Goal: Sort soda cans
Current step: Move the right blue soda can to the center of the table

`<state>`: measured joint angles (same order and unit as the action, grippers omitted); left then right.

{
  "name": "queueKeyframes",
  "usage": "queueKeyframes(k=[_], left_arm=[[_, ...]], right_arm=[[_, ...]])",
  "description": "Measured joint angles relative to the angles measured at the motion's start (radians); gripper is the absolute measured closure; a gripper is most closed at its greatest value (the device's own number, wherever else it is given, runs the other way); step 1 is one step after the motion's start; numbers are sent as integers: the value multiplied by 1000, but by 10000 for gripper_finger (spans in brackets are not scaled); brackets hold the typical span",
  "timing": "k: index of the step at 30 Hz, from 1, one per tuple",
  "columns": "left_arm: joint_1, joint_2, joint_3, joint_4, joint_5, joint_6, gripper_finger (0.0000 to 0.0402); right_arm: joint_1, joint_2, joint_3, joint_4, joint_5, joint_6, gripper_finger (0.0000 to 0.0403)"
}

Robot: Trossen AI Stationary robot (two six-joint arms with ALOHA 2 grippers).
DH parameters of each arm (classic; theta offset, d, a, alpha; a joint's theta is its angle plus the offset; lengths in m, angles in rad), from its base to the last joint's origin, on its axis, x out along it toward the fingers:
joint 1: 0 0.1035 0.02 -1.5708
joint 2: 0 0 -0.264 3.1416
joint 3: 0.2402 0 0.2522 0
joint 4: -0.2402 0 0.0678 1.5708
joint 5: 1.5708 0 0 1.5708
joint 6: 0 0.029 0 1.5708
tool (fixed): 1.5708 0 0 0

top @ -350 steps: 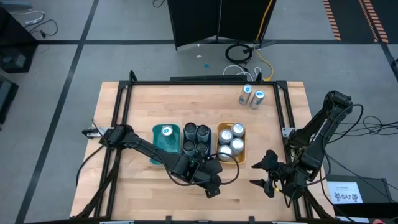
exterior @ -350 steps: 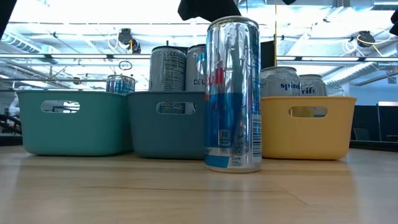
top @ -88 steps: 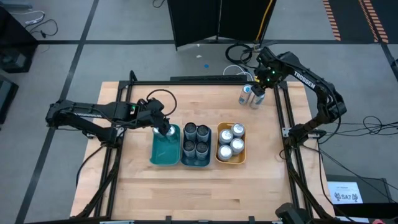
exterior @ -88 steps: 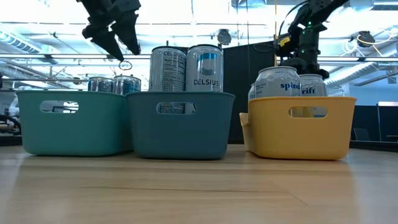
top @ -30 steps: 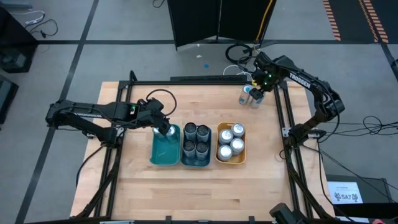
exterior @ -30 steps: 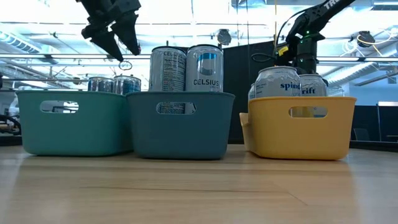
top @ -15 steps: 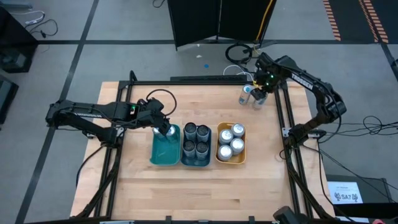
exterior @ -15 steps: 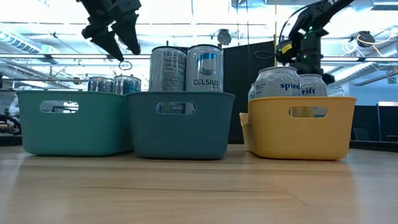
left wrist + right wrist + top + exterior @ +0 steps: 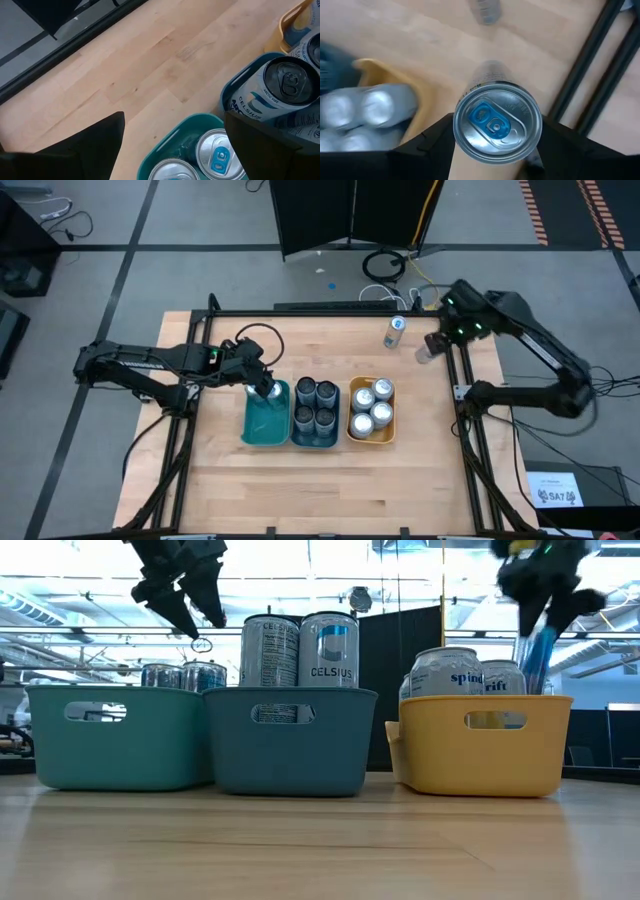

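Note:
Three trays stand side by side mid-table: teal [image 9: 250,425], blue-grey [image 9: 315,444] with tall cans [image 9: 298,650], and yellow [image 9: 352,420] with silver cans [image 9: 372,405]. My left gripper [image 9: 266,387] hangs open above the teal tray's far end, where two blue-tabbed cans [image 9: 217,152] stand. My right gripper [image 9: 435,345] is over the table's far right part, shut on a slim silver-blue soda can [image 9: 497,122]. Another slim can [image 9: 394,331] stands upright on the wood farther back. My right gripper pinches the slim can between its two fingers [image 9: 432,142] on opposite sides of its wall just under the top rim [image 9: 462,131]. The fingers come from above, pointing down. The can hangs below them [image 9: 535,660], top up, clear of the table.
Black frame rails [image 9: 462,375] run along the table's right edge, close to my right gripper. Bare wood [image 9: 320,495] lies between the trays and the near edge, and more on the left [image 9: 215,440].
My right gripper has risen with one of the two slim cans and swung toward the table's near and right edges, rolling as it went. That can is now lifted clear; the other stays standing at the far right.

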<state>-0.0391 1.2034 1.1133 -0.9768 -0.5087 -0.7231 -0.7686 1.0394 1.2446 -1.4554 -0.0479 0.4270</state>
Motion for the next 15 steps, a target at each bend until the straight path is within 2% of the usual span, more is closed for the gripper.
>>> queueKeyframes(k=[8, 11, 15], left_arm=[[0, 0, 0, 0, 3, 1, 52], [0, 0, 0, 0, 3, 3, 52], [0, 0, 0, 0, 3, 3, 52]], right_arm=[[314, -222, 0, 49, -2, 434, 181], [412, -251, 0, 153, 9, 525, 181], [517, -242, 1, 305, 23, 561, 181]])
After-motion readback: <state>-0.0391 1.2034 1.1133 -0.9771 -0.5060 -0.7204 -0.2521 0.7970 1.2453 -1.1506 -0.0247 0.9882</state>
